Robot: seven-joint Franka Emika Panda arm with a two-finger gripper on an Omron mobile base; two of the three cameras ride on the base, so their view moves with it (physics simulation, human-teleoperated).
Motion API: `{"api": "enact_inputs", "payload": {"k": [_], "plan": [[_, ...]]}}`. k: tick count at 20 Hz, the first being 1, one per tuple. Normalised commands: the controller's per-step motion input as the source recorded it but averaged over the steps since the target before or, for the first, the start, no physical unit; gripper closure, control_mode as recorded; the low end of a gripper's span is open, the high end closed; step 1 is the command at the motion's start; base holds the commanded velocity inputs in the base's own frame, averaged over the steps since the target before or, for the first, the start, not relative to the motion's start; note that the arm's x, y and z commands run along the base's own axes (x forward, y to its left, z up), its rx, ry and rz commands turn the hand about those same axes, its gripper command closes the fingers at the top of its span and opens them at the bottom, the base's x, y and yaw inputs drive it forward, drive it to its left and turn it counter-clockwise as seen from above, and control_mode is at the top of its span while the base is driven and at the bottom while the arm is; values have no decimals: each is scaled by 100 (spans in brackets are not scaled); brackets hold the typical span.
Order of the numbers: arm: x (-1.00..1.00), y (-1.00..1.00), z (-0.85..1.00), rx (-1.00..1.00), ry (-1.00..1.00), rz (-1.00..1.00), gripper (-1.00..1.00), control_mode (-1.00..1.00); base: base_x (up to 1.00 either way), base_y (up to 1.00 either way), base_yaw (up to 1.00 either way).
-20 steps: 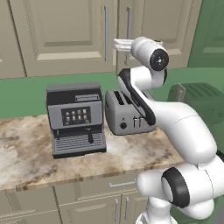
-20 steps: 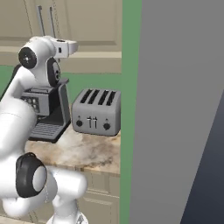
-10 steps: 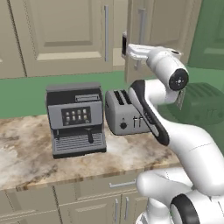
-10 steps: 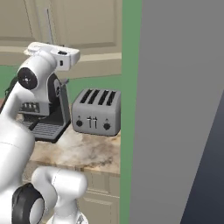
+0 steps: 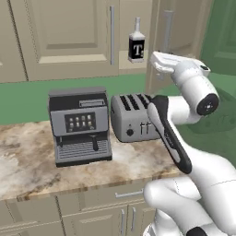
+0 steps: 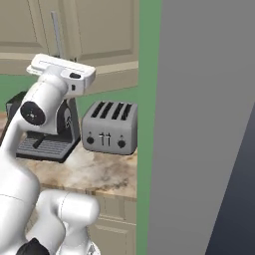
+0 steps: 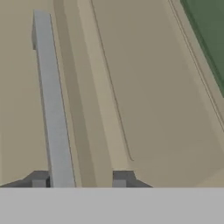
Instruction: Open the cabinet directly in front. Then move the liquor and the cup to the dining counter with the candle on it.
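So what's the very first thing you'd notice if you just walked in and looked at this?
Probably the big white robot arm reaching up to the beige cabinet, whose right door stands swung open. In the gap sits a white liquor bottle with a black label. In the hand view, the gripper has the door's silver bar handle between its open fingertips. Below, a grey coffee machine and a silver toaster stand side by side on the marble worktop.

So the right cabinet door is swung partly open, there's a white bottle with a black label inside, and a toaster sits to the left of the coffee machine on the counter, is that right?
Not quite. In the left base view the toaster sits to the right of the coffee machine, not left. The rest holds: the right cabinet door is swung partly open, and the white liquor bottle with its black label stands inside.
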Motion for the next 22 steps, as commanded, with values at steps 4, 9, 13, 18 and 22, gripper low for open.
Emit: {"api": "enact_inputs", "payload": {"k": [4,9,13,18,22], "plan": [[-2,-5,0,0,0,0,-100,-100,0,0,0],[-90,1,-30,-4,1,2,-100,-100,0,0,0],[-100,-4,0,0,-5,0,-100,-100,0,0,0],[-75,54,-1,-7,-1,-1,-100,-100,0,0,0],[-4,100,-17,-22,0,-1,-100,-100,0,0,0]]}}
